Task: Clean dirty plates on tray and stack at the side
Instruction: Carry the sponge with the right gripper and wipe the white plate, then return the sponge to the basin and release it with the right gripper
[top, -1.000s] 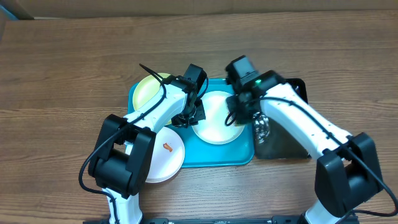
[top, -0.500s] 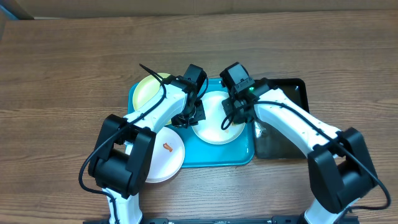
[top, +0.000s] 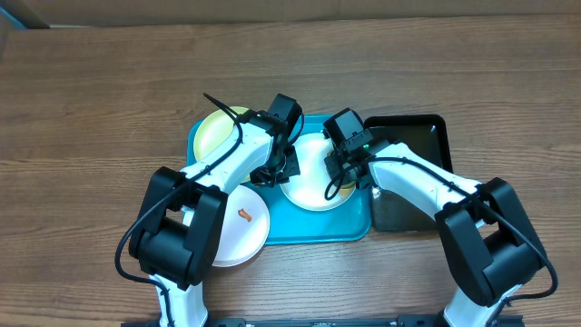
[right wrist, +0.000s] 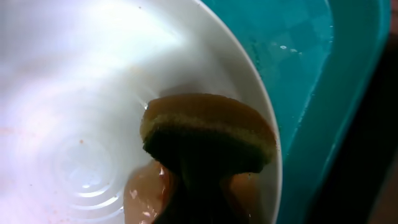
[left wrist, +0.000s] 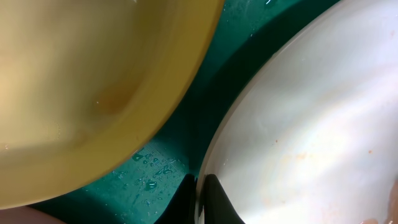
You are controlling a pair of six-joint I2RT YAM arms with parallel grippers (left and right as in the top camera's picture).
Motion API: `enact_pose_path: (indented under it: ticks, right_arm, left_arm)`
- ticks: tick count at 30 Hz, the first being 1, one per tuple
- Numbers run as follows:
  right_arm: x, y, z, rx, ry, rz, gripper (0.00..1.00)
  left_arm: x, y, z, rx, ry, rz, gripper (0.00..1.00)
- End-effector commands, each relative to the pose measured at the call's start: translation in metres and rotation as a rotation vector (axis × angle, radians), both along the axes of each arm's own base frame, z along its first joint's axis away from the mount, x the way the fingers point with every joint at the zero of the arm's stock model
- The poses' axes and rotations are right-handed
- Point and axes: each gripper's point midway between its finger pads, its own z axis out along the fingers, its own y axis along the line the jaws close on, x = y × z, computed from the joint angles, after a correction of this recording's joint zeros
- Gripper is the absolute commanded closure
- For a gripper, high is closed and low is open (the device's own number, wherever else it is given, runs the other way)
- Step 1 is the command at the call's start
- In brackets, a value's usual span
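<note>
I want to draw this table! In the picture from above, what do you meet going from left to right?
yellow-green plate → middle white plate → black tray

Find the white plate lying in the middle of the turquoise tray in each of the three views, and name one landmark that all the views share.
Overhead: the white plate lies at the centre of the frame.
Left wrist: it fills the right half, its rim at the left gripper.
Right wrist: it fills the left and centre, under the sponge.
Shared landmark: the turquoise tray beneath the plate.
</note>
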Motion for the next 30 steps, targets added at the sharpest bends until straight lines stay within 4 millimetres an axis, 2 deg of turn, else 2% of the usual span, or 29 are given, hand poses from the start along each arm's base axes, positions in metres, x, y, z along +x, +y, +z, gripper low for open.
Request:
enact_pose_path:
  ticks: [1, 9, 12, 15, 19, 21, 23, 25, 27, 30]
  right_arm:
    - [-0.028, 0.018, -0.024, 0.107, 0.149, 0.044, 0.96]
    - [-0.051, 0.049, -0.018, 0.297, 0.271, 0.107, 0.96]
    - [-0.051, 0.062, -0.007, 0.385, 0.296, 0.13, 0.96]
    - [-0.037, 0.072, 0.023, 0.504, 0.293, 0.141, 0.96]
    - [-0.007, 0.074, 0.092, 0.701, 0.25, 0.158, 0.96]
    - [0.008, 0.061, 0.119, 0.73, 0.215, 0.131, 0.96]
    - [0.018, 0.039, 0.14, 0.721, 0.18, 0.114, 0.96]
    - [0.022, 0.013, 0.148, 0.679, 0.169, 0.059, 0.96]
    - [0.024, -0.022, 0.143, 0.599, 0.174, -0.035, 0.96]
    - [0.018, -0.079, 0.121, 0.416, 0.217, -0.2, 0.96]
  left_arm:
    - [-0.002, 0.006, -0.004, 0.022, 0.012, -0.003, 0.96]
    - [-0.002, 0.006, -0.004, 0.022, 0.012, -0.003, 0.96]
    - [-0.002, 0.006, -0.004, 0.022, 0.012, -0.003, 0.96]
    - [-0.002, 0.006, -0.004, 0.022, 0.012, -0.003, 0.96]
    - [-0.002, 0.006, -0.004, 0.023, 0.013, -0.004, 0.96]
    - [-0.002, 0.006, -0.004, 0.023, 0.013, -0.004, 0.96]
    - [-0.002, 0.006, -0.004, 0.023, 0.013, -0.004, 0.96]
    - [-0.002, 0.006, -0.004, 0.023, 0.013, -0.004, 0.96]
    - [-0.002, 0.006, -0.004, 0.023, 0.013, -0.004, 0.96]
    - [-0.002, 0.006, -0.004, 0.022, 0.012, -0.004, 0.96]
